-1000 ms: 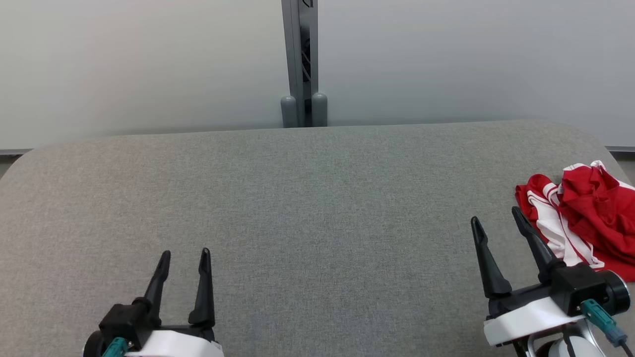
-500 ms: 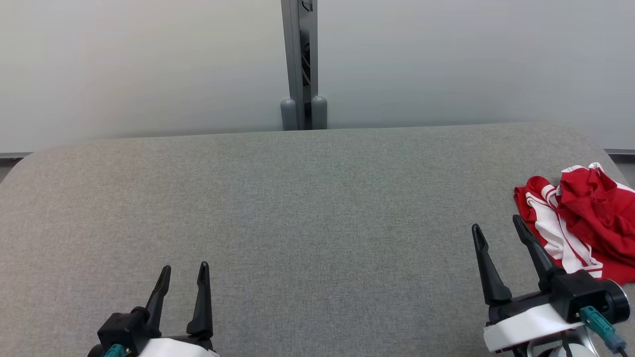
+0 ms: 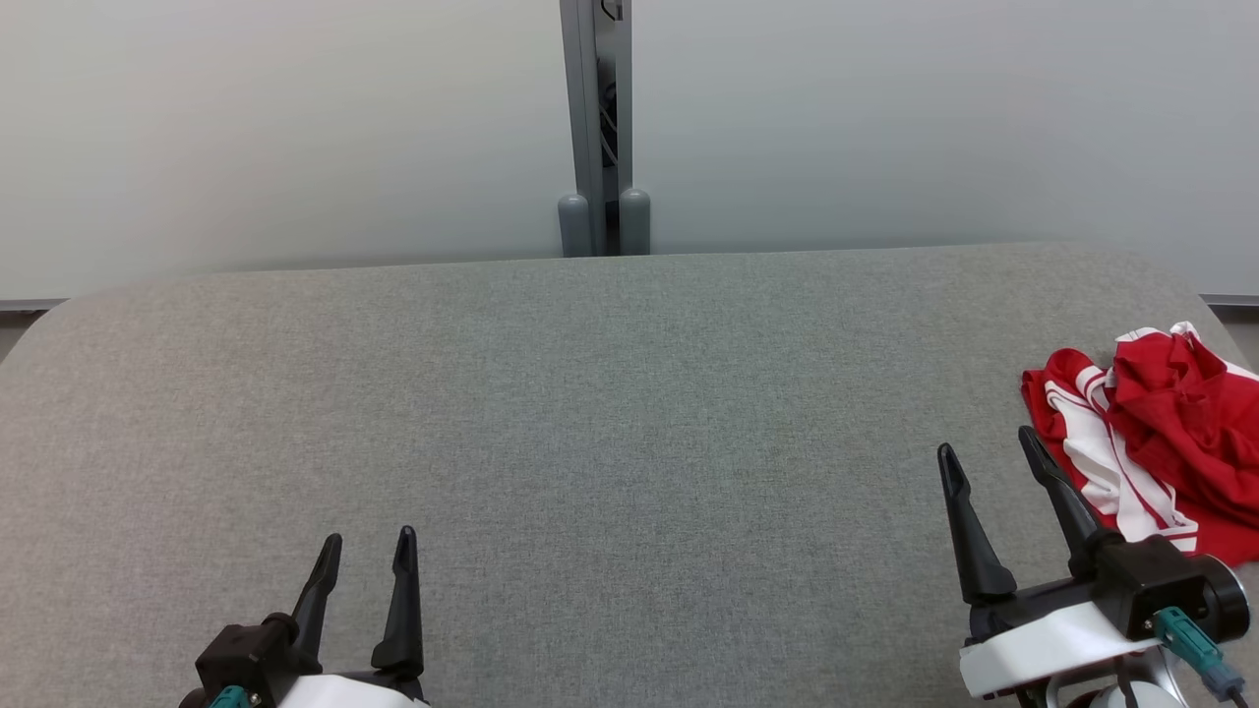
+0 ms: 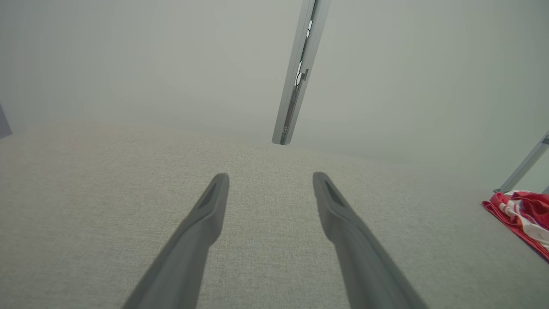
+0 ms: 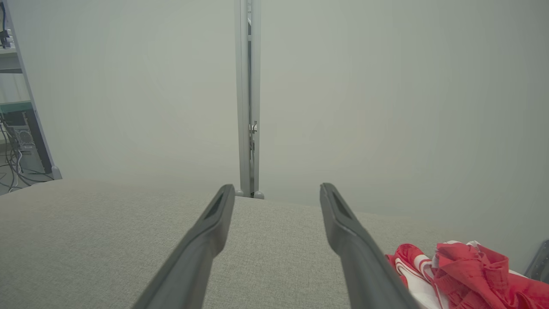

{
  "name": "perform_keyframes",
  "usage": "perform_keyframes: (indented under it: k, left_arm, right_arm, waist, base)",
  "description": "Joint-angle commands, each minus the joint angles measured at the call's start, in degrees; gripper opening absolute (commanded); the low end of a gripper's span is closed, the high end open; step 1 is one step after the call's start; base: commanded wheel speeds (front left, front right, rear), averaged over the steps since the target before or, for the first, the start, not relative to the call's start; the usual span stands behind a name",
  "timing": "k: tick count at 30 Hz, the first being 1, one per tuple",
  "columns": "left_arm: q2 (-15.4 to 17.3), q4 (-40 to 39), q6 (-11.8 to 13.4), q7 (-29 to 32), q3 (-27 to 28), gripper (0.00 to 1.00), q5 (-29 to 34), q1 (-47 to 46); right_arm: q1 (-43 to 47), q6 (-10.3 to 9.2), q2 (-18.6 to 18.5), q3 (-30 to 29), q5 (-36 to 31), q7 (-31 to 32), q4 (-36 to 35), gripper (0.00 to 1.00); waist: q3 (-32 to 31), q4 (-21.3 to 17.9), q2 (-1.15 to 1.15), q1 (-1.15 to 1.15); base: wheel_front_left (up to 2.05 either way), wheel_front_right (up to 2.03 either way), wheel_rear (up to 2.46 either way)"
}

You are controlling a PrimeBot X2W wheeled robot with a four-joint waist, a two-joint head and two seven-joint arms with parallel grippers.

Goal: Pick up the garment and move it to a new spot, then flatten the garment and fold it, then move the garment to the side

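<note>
The left end effector (image 3: 369, 536) at lower left and the right end effector (image 3: 987, 442) at lower right gape wide, empty; the right seems just clear of the red garment (image 3: 1161, 442).

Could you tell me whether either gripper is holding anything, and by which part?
Nothing is held. The left gripper and right gripper both stand open and empty; the red-and-white garment lies crumpled on the grey table.

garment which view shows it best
Head view: the crumpled red-and-white garment lies almost whole near the table's right edge. The right wrist view catches part of it at lower right; the left wrist view, a small strip.
</note>
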Motion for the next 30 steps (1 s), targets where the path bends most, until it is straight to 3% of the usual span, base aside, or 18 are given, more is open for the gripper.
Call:
perform_keyframes:
  k: [1,30]
  left_arm:
    - [0.22,0.06,-0.20,-0.17,0.19,1.00,-0.06,0.31]
    - [0.22,0.68,0.16,-0.17,0.26,1.00,-1.58,-0.62]
  right_arm:
    - [0.08,0.01,-0.17,-0.07,0.26,-0.04,0.12,1.00]
    - [-0.51,0.00,-0.16,0.41,0.58,-0.04,0.94,1.00]
  waist:
    - [0.07,0.04,0.00,0.00]
    - [0.84,0.76,0.00,0.00]
  base:
    - [0.00,0.00,0.00]
    - [0.00,0.00,0.00]
